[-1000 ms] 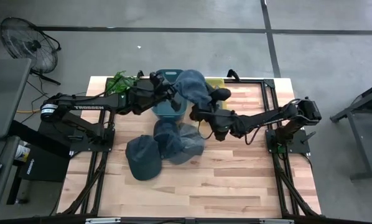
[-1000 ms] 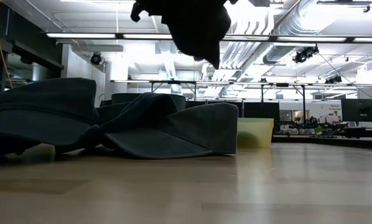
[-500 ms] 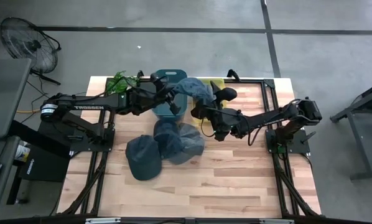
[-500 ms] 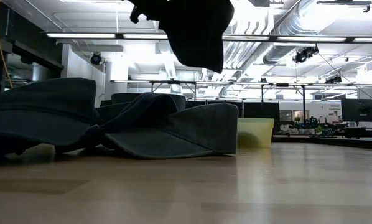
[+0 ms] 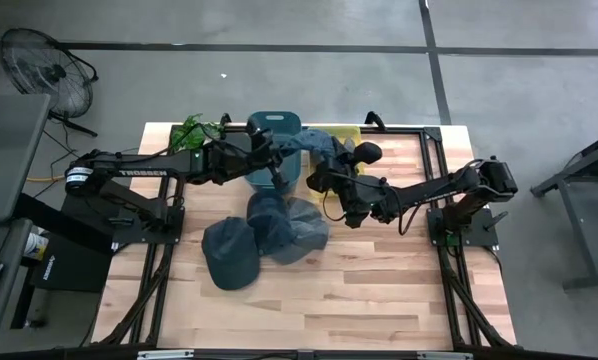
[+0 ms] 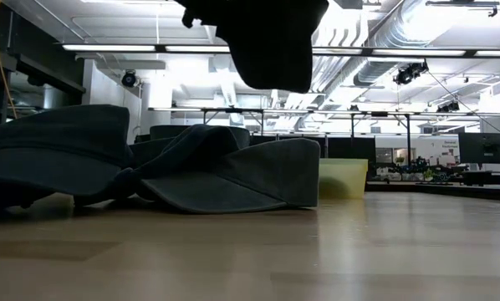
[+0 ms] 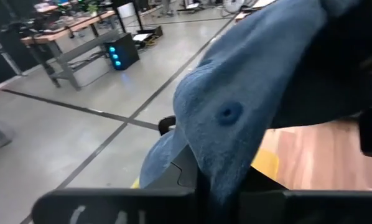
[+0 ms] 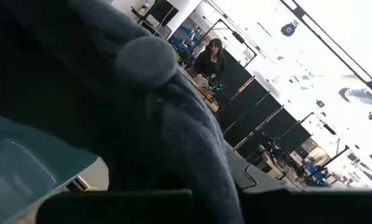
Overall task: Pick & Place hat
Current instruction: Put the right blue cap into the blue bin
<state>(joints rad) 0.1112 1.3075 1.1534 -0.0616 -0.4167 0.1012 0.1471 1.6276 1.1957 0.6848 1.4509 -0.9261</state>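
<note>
A blue-grey hat [image 5: 314, 143] hangs in the air over a teal bin [image 5: 274, 125] at the table's far side, stretched between my two grippers. My left gripper [image 5: 277, 158] is shut on its left side and my right gripper [image 5: 325, 168] on its right side. In the low view the hat [image 6: 271, 42] is a dark shape high above the table. The left wrist view shows the hat's cloth [image 7: 236, 124] with an eyelet. The right wrist view shows its crown [image 8: 167, 124] with the top button. My left gripper pinches the hat's cloth [image 7: 220, 180] between its two fingers, coming nearly level from the table's left. The hat is lifted clear and spreads away beyond the fingers. My right gripper is shut on the hat's crown cloth [image 8: 192, 168], a little way from the top button [image 8: 145, 59], coming about level from the table's right. The hat itself hides the fingertips. The hat is clear of the table.
Several dark hats lie in a heap at the table's middle [image 5: 289, 225], one nearer the front left [image 5: 229, 255]; the low view shows them close [image 6: 233, 171]. A yellow container [image 5: 344, 133] and a green plant [image 5: 194, 130] stand at the far edge. A person shows in the room beyond [image 8: 211, 62].
My right gripper has shut on the hat's right side. My left gripper has rolled a little in place. The hat, bulging over the bin before, now lies flatter and drawn out between the two grippers, and more of the bin shows.
</note>
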